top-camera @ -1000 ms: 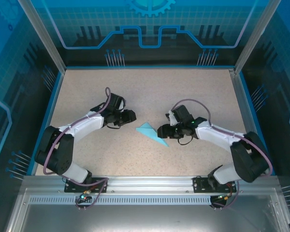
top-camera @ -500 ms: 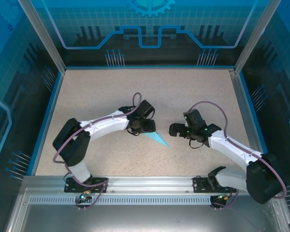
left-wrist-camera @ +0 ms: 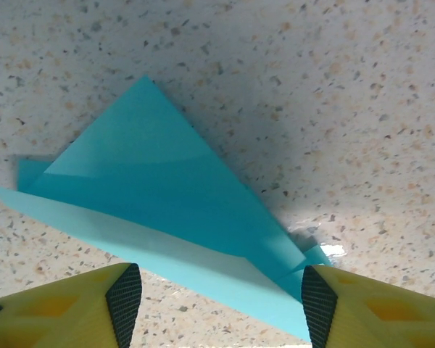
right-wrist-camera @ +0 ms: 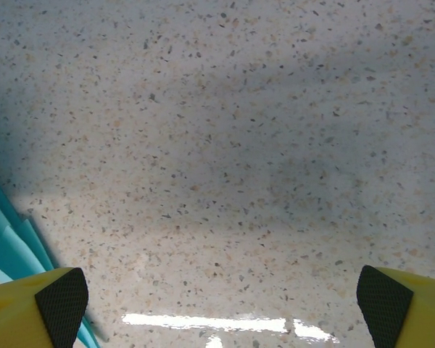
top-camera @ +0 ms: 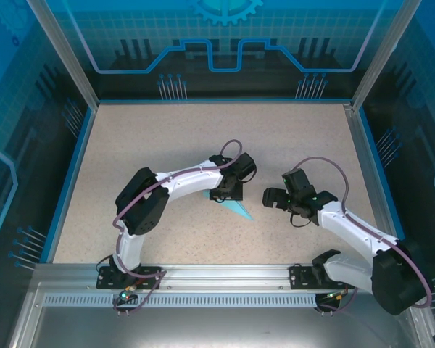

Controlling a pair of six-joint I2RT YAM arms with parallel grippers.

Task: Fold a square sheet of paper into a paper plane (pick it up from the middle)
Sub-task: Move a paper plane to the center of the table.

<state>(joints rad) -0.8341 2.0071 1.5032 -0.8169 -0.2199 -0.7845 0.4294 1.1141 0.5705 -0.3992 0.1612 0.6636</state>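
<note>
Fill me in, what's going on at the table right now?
The left gripper hangs over the folded cyan paper plane, which lies flat on the table. Its jaws are open with one edge of the paper between them, nothing clamped. The right gripper stands wide open over bare tabletop just right of the plane, holding nothing.

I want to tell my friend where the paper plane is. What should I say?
Look at the speckled beige table and find its middle. The paper plane lies flat there, partly under the left gripper. It is thin, pointed and light cyan, while the gripper next to it is black.
</note>
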